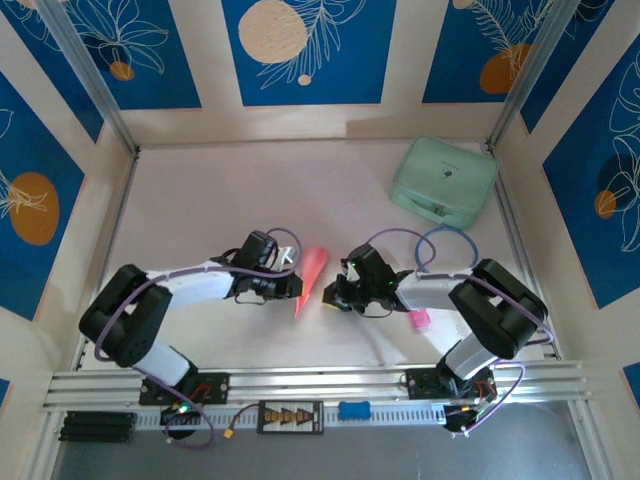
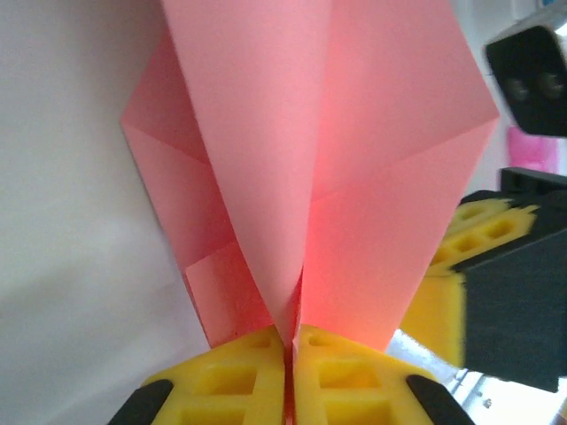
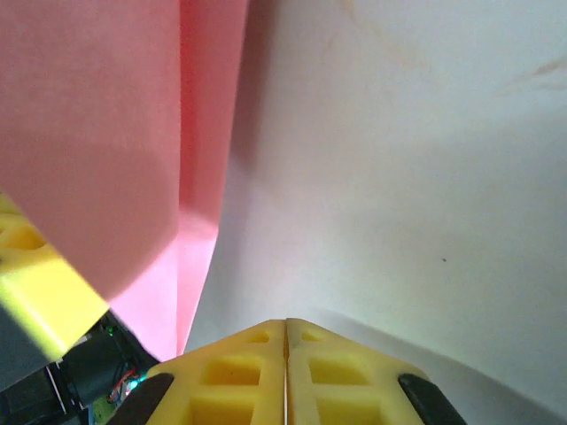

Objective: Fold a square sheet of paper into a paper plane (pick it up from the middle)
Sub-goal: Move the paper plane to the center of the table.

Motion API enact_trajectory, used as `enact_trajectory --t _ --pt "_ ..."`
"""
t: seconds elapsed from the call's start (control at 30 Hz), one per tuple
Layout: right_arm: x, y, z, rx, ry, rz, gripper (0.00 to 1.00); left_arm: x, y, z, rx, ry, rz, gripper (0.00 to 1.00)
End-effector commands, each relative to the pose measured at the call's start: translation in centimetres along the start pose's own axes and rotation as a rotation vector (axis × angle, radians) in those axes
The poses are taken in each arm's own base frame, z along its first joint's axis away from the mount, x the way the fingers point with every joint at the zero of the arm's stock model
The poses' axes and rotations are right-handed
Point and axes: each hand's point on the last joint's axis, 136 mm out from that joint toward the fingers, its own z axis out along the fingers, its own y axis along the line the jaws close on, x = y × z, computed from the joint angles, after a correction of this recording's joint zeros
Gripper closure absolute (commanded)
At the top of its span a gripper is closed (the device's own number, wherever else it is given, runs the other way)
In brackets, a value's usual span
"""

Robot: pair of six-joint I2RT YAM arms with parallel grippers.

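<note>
Paper plane [image 1: 310, 278]: salmon-pink, mid-table, tip toward 7 o'clock.
Left gripper [image 2: 290, 341]: pads pinched together on the plane's fold.
Right gripper [image 3: 285, 323]: pads pressed together, empty, at the plane's 3 o'clock.
Mint-green case [image 1: 444, 181]: 1 o'clock, well apart.

top: overhead, looking down on table [image 1: 200, 200] | wrists: very close, facing forward | shared: paper plane [image 1: 310, 278]
</note>
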Motion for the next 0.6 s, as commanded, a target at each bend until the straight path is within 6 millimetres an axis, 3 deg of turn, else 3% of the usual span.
enact_trajectory --t 0.0,0.2,0.57 --pt "0.2 -1.0 -0.8 0.039 -0.012 -0.001 0.90 -0.1 2.7 -1.7 -0.228 -0.023 0.049 0.86" --pt "0.1 -0.7 -1.0 0.036 -0.017 -0.008 0.90 -0.1 3.8 -3.2 -0.369 -0.035 0.115 0.84" --pt "0.2 -0.6 -0.8 0.036 -0.010 -0.011 0.90 0.3 2.7 -2.2 -0.335 -0.015 0.135 0.76"
